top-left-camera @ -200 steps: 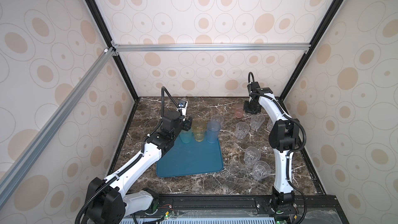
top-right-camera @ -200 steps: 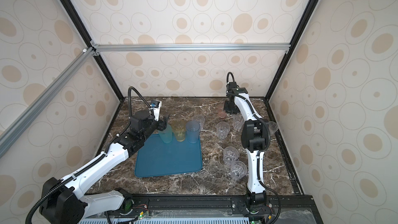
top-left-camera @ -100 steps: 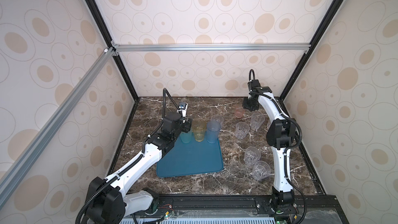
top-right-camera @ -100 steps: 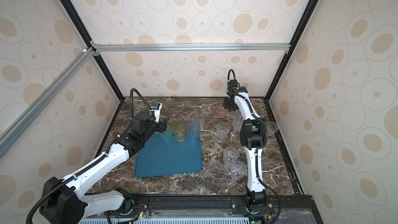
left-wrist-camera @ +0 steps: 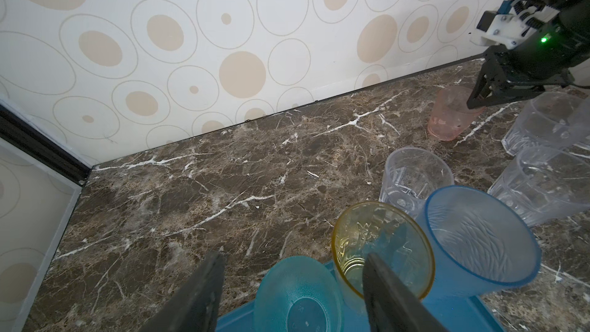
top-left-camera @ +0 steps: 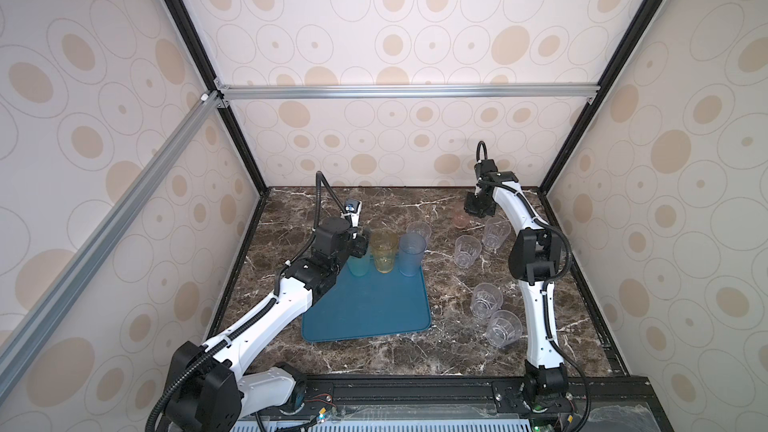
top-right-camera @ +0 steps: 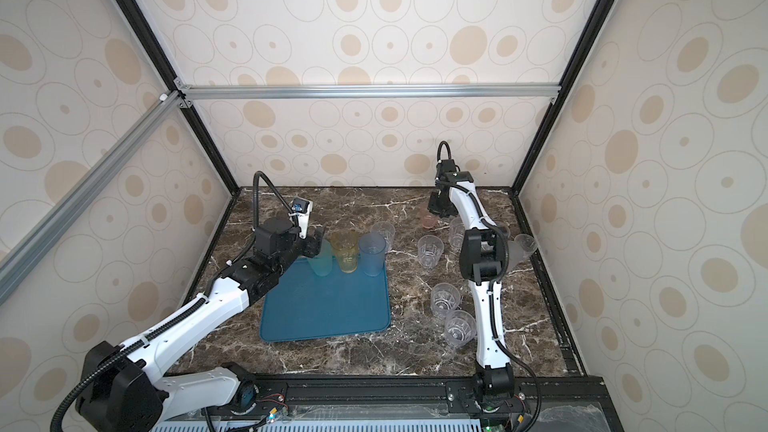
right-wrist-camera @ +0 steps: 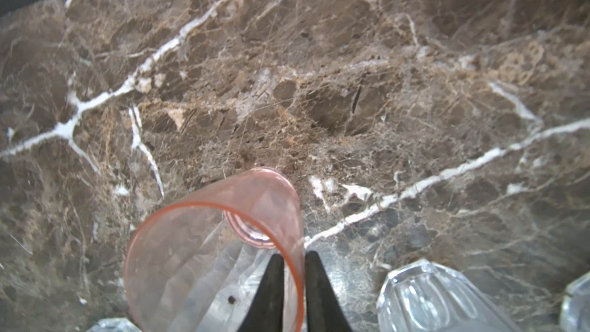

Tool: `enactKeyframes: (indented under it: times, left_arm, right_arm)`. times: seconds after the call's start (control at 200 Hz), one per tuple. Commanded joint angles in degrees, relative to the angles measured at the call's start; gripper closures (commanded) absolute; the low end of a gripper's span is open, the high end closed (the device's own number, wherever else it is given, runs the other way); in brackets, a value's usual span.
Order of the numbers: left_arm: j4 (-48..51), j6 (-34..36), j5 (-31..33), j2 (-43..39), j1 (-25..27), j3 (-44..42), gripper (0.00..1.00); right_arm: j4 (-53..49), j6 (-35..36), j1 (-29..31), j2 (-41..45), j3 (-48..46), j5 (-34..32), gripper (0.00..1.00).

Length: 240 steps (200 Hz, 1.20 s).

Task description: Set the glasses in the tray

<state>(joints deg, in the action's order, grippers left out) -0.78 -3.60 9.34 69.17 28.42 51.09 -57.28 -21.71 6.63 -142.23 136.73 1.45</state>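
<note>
Since a second ago the right gripper (right-wrist-camera: 292, 269) has closed, pinching the wall of the pink tumbler (right-wrist-camera: 204, 250) on the marble tabletop (top-left-camera: 374, 209). Left gripper (left-wrist-camera: 293, 256) stands agape, straddling the teal tumbler (left-wrist-camera: 297, 298) in the tray (top-left-camera: 365, 309).

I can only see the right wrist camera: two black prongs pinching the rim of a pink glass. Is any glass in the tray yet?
Observer: Yes, three: a teal glass, a yellow glass and a grey-blue glass stand along the far edge of the tray.
Operator: What's the other arm doing?
Observer: The left gripper is open, its fingers either side of the teal glass, not touching it.
Operator: Many left?
Observer: Several clear glasses stand on the table, mostly right of the tray.
</note>
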Motion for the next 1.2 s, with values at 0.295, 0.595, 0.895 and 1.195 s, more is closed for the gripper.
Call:
enactKeyframes:
  times: [0.295,0.595,0.895,1.195]
  left_arm:
    - [1.02,-0.89,1.20,-1.38,0.66,0.95,0.31]
    - [2.66,-1.24,3.71,-2.03,0.70,2.86,0.31]
    - [16.58,-0.98,16.22,-0.61,-0.84,12.76,0.27]
    - [29.05,-7.09,13.29,-5.83,-13.28,16.30,0.24]
  right_arm:
    - [-2.68,0.75,0.02,5.95,0.62,0.80,0.93]
    - [-5.31,1.15,1.93,16.28,-1.15,-0.11,0.94]
    - [-8.03,2.20,12.71,28.18,1.86,-4.61,0.93]
    - [-7.21,1.43,30.92,31.39,2.30,-5.91,0.94]
